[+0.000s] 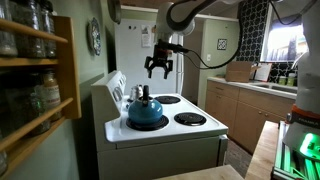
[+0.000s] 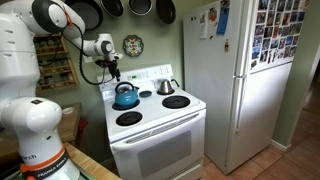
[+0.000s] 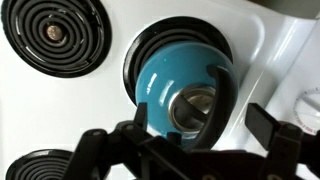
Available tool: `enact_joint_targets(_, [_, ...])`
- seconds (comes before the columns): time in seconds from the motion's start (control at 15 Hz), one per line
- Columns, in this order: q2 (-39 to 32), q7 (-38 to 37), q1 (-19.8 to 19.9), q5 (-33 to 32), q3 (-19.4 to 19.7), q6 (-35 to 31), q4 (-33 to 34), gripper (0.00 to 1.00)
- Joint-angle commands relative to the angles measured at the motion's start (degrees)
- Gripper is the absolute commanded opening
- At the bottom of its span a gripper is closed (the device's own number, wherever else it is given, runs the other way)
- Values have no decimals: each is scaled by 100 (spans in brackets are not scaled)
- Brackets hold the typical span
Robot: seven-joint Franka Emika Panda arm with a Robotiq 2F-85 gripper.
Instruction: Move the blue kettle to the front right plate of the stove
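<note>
**Operator:** How far along am I?

**Spotter:** You're at the very start, by my reading. The blue kettle (image 1: pixel 147 110) stands upright on the plate at the back left corner of the stove (image 2: pixel 155 110), close under the control panel (image 2: pixel 150 75). It hasn't left that plate yet.

**Operator:** And the hand?

**Spotter:** Your hand (image 1: pixel 158 72) hangs above the kettle, clear of it, with the jaws spread wide and nothing held. In the wrist view the kettle's lid and its arched handle (image 3: pixel 222 100) lie right below you, so you look fairly well lined up.

**Operator:** So what's left?

**Spotter:** Nearly all of it, I'd say. You need to come down, close on the handle and lift. Then carry it to the front right plate (image 2: pixel 177 101), set it down and let go. That plate is bare, toward the front right corner of the stove. Mind the silver kettle (image 2: pixel 167 87) at the back right corner, which stands just behind where you're headed.
</note>
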State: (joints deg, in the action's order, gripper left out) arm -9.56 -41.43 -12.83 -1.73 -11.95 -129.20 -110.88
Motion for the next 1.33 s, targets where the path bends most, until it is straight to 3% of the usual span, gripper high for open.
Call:
enact_joint_targets(0.0, [-381, -624, -205, -229, 176, -618, 164, 100])
enact_joint_targets(0.47, [-809, -1386, -470, -562, 504, -1213, 350, 100])
enact_joint_targets(1.27, [-1353, -1806, -774, -750, 768, -1293, 756, 100])
